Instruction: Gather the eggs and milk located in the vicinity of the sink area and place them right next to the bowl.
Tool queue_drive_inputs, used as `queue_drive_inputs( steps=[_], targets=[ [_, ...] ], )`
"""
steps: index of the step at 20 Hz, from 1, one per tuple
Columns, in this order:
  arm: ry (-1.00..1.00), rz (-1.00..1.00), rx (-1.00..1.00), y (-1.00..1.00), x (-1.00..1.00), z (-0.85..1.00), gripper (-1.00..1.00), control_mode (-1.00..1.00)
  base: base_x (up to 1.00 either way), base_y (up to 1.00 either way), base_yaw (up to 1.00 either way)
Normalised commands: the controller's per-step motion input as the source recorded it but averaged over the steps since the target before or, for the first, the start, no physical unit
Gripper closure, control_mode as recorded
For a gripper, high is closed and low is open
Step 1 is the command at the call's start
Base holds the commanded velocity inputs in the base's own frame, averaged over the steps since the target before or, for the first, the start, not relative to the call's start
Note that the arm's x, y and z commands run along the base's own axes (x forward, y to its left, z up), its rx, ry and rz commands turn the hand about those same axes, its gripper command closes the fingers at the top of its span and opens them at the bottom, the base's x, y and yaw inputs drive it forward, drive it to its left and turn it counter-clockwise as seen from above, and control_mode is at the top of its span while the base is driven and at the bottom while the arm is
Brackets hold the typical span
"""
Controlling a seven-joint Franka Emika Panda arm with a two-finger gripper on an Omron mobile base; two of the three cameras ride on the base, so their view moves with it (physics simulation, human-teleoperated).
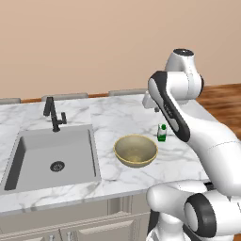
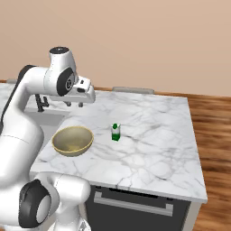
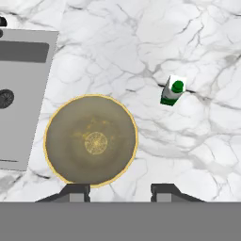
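Observation:
The tan-yellow bowl [image 1: 136, 162] [image 2: 71, 150] [image 3: 66, 117] sits empty on the marble counter, right of the sink [image 1: 28, 141] [image 3: 23, 70]. The milk [image 1: 162, 133] [image 2: 116, 132] [image 3: 172, 92], a small pale bottle with a green cap, stands upright a short gap to the bowl's right. My gripper [image 2: 74, 104] [image 3: 120, 190] hangs high above the counter over the bowl's right side, pointing down. Its fingers stand apart with nothing between them. The eggs are out of view.
A black angular faucet [image 1: 54, 115] [image 2: 41, 103] rises behind the sink basin, which has a round drain [image 1: 57, 165]. The counter ends at its right edge [image 2: 196, 149], with wooden floor beyond. Bare marble lies right of the milk.

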Motion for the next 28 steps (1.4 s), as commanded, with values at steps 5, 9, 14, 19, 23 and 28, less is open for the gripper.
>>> queue_drive_inputs(
  steps=[5,9,14,19,23,28],
  targets=[
    [-0.01,0.0,0.0,-0.01,0.24,0.0,-1.0,-1.0,0.0,0.0,0.0],
    [0.0,0.0,0.0,-0.05,0.3,0.0,-1.0,-1.0,0.0,0.0,0.0],
    [0.0,0.0,0.0,-0.01,0.5,0.0,-1.0,-1.0,0.0,0.0,0.0],
    [0.0,-0.07,0.0,-0.66,0.86,-0.14,-1.0,-1.0,0.0,0.0,0.0],
    [0.01,-0.08,-0.07,-0.51,0.87,-0.24,-1.0,-1.0,0.0,0.0,0.0],
    [0.12,-0.14,-0.01,-0.38,0.27,-0.06,-1.0,-1.0,0.0,0.0,0.0]
  ],
)
